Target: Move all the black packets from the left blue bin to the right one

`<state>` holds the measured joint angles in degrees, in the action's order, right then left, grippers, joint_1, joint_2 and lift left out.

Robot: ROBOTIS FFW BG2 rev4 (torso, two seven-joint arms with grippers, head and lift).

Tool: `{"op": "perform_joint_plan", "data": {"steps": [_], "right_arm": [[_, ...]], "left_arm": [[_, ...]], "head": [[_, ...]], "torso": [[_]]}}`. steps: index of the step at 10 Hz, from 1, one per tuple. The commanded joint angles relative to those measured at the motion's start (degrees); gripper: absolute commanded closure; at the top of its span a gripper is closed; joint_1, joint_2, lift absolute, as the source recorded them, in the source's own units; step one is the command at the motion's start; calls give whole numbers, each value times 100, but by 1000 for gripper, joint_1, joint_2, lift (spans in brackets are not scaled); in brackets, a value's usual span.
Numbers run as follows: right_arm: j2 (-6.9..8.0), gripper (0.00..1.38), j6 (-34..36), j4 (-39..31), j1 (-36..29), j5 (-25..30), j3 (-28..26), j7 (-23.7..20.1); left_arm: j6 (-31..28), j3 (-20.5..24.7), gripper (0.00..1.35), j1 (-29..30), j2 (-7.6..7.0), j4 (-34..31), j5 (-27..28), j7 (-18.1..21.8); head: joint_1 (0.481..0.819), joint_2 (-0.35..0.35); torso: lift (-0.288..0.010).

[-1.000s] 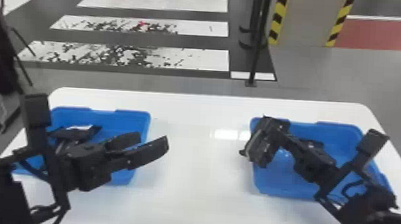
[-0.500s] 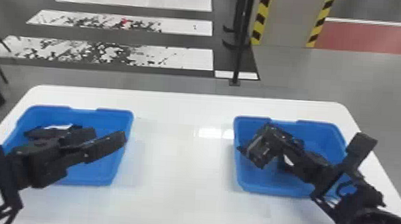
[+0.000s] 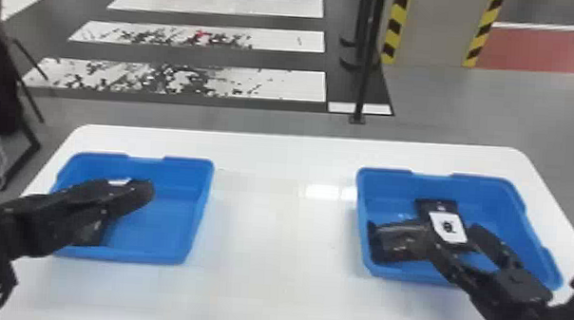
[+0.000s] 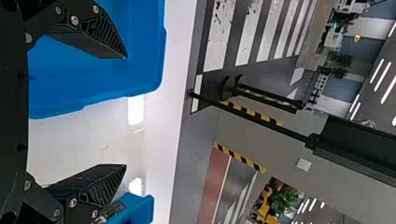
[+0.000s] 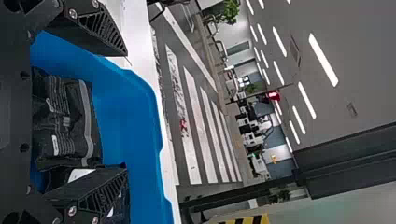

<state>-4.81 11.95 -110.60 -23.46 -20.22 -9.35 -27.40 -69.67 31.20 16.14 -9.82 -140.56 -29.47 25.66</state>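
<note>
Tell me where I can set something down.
Bare: white table between left bin and right bin; the left bin's right side. Crowded: that bin's left, under the left gripper; the right bin's left half, around black packets and right gripper.

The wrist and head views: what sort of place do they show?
Probably an indoor robot test hall: ceiling strip lights, crosswalk stripes on the floor, and a white table holding two blue bins.

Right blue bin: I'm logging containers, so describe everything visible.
The right blue bin looks plastic, open-topped, with rounded corners and a dip in its far rim. It sits upright on the white table. At least two black packets lie inside, one with a white label. The open right pincer is over it; whether they touch is unclear.
</note>
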Motion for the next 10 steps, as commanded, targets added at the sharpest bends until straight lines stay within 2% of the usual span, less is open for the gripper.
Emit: {"op": "perform_joint_plan", "data": {"steps": [1,4,5,7,10], "right_arm": [[155,113,-268,-507,-508,251,21,-2],[410,114,-605,-900,-1169,171,147,7],[454,114,-605,-929,-1338,57,215,7],[454,114,-591,-929,-1436,-12,307,7],[437,117,-450,-886,-1422,-46,307,-2]], "left_arm": [[-134,216,220,-109,-47,0,387,0],[-514,593,223,-419,-55,57,1187,-132],[-654,639,223,-601,-108,211,1393,-167],[-865,547,225,-1023,-310,844,1633,-193],[-865,250,225,-1867,-442,2110,1941,-264]], "head": [[695,86],[695,206],[695,253],[695,334],[695,350]], "torso": [[-154],[-154],[-154],[-154],[-154]]}}
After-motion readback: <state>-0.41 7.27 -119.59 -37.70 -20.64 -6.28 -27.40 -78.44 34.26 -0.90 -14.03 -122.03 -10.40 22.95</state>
